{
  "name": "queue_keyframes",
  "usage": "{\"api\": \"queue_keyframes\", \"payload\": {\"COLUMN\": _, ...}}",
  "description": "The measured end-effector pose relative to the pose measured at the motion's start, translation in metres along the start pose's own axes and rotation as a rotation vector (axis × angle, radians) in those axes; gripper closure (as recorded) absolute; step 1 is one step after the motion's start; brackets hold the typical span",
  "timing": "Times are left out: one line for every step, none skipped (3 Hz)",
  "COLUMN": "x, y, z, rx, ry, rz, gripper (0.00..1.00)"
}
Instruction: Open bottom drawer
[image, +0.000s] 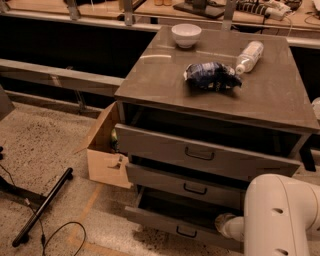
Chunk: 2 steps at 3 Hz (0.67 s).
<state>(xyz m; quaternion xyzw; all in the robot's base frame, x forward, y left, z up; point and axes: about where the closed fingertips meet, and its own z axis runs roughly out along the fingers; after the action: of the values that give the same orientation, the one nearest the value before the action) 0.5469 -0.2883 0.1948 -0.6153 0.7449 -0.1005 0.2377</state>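
Observation:
The bottom drawer (165, 226) is the lowest grey front on the cabinet, with a small dark bracket handle (186, 232). It stands pulled out further than the two drawers above it, with a dark gap behind its front. My white arm (282, 217) fills the lower right corner. My gripper (225, 225) sits at the arm's end, just above the right part of the bottom drawer's front and right of the handle. The middle drawer (165, 180) and the tall top drawer (160, 145) also stand slightly out.
On the cabinet top (280, 95) lie a white bowl (186, 35), a dark blue bag (211, 76) and a plastic bottle (249, 56). An open cardboard box (102, 160) stands against the cabinet's left side. A black bar (42, 207) and cable (65, 235) lie on the floor at left.

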Motion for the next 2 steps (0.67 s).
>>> {"api": "queue_keyframes", "payload": {"x": 0.007, "y": 0.011, "z": 0.005, "rx": -0.067, "ry": -0.016, "rz": 0.025, "gripper": 1.0}}
{"api": "queue_keyframes", "payload": {"x": 0.01, "y": 0.031, "z": 0.007, "rx": -0.157, "ry": -0.041, "rz": 0.031, "gripper": 1.0}}
